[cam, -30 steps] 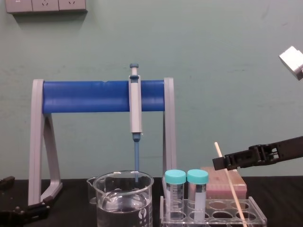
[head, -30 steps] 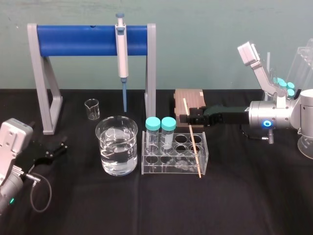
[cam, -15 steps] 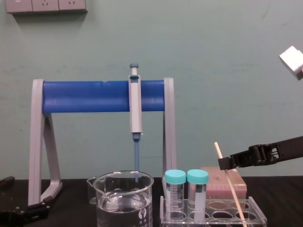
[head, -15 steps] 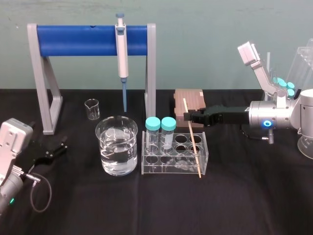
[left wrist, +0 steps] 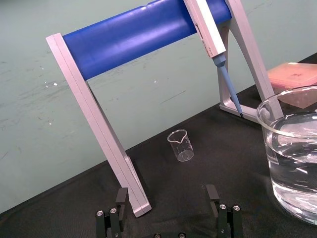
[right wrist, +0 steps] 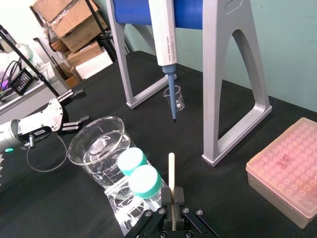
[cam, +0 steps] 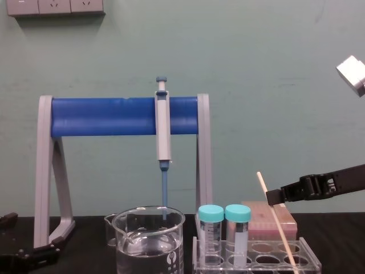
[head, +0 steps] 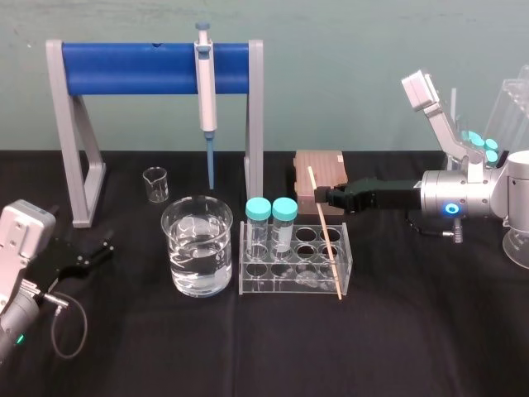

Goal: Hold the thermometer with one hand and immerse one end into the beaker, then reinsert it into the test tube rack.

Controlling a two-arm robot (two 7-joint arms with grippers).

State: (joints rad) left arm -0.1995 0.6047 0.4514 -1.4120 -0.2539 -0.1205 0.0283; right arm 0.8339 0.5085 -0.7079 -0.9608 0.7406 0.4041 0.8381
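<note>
Nothing shows you the beaker (head: pixel 198 248) dip done: thermometer (head: pixel 326 240) leans in rack (head: pixel 248 285), right gripper (head: pixel 324 198) over rack, jaws' state unclear; left gripper (head: pixel 101 248) idles well left of rack, jaws apart.

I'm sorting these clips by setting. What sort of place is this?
Probably a lab bench: a pipette hangs on a stand, and a beaker of clear liquid sits beside a tube rack on a black table.
</note>
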